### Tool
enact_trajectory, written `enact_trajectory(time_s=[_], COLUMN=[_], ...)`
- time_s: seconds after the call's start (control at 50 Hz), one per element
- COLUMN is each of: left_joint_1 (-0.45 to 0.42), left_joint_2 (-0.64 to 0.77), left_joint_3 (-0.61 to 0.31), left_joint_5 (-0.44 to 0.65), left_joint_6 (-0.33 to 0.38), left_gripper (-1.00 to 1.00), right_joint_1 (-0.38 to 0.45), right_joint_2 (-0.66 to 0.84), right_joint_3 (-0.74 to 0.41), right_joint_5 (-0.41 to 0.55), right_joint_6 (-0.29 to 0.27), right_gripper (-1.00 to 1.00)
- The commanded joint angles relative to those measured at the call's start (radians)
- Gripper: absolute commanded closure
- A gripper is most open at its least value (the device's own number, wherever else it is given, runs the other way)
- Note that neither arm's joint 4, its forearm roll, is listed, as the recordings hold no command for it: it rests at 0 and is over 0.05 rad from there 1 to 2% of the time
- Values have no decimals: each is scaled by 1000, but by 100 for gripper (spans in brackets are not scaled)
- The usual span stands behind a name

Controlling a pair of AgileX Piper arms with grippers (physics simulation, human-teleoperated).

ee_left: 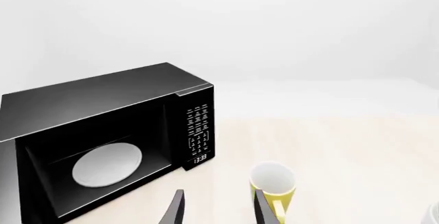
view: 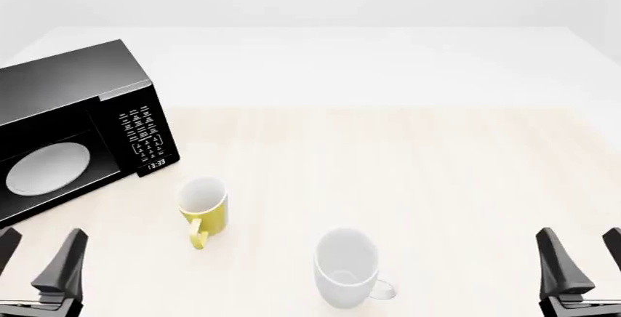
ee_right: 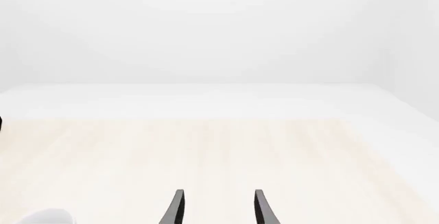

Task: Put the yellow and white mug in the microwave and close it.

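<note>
Yellow and white mug upright on surface near open microwave; left end effector, right end effector released, empty.

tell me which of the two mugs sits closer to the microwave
The yellow and white mug, yellow outside with a yellow loop handle, stands just in front of the microwave by its button panel. The all-white mug sits farther right and nearer the arms.

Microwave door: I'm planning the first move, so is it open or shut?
Open: the microwave cavity and white turntable plate show unobstructed.
</note>
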Motion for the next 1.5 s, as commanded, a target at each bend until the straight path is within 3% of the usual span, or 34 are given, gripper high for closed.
enact_trajectory(time_s=[0.02, 0.38, 0.54, 0.6, 0.7, 1.0, 1.12, 1.5], left_joint_1=[-17, -74, -99, -150, -153, -189, -193, -210], left_joint_2=[-2, 2, 70, 135, 217, 309, 422, 728], left_joint_3=[-6, -25, -35, -26, -47, -95, -117, -131], left_joint_5=[14, 84, 64, 15, -40, -18, -50, -245], left_joint_6=[20, 24, 7, 9, -2, -25, -68, -123], left_gripper=[-100, -100, -100, -100, -100, -100, -100, -100], right_joint_1=[0, 0, 0, 0, 0, 0, 0, 0], right_joint_2=[0, 0, 0, 0, 0, 0, 0, 0], right_joint_3=[0, 0, 0, 0, 0, 0, 0, 0], right_joint_5=[0, 0, 0, 0, 0, 0, 0, 0], right_joint_6=[0, 0, 0, 0, 0, 0, 0, 0], right_gripper=[-100, -100, -100, -100, -100, -100, -100, -100])
